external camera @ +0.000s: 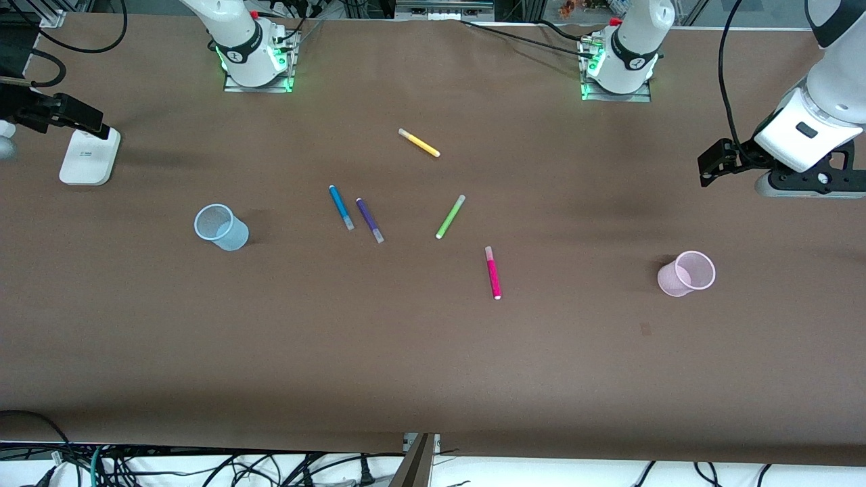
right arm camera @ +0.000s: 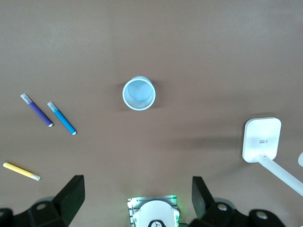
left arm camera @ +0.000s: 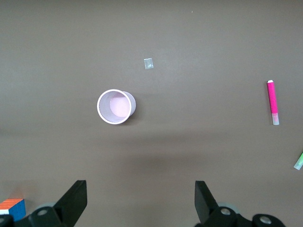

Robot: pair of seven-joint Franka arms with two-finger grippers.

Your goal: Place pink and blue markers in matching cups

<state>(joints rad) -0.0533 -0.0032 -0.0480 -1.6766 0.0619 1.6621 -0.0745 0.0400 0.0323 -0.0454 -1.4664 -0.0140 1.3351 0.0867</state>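
Observation:
The blue marker (external camera: 341, 207) lies flat mid-table and also shows in the right wrist view (right arm camera: 61, 118). The pink marker (external camera: 492, 272) lies nearer the front camera and also shows in the left wrist view (left arm camera: 272, 101). The pale blue cup (external camera: 220, 227) (right arm camera: 138, 93) stands upright and empty toward the right arm's end. The pale pink cup (external camera: 687, 273) (left arm camera: 115, 106) stands upright and empty toward the left arm's end. My left gripper (external camera: 707, 170) (left arm camera: 140, 187) hangs open and empty, high over the left arm's end. My right gripper (external camera: 95, 125) (right arm camera: 137, 182) hangs open and empty, high over the right arm's end.
A purple pen (external camera: 369, 220) lies beside the blue marker. A green pen (external camera: 450, 216) and a yellow pen (external camera: 419, 143) lie mid-table. A white stand (external camera: 88, 157) sits at the right arm's end. A colored cube (left arm camera: 12, 208) shows at the edge of the left wrist view.

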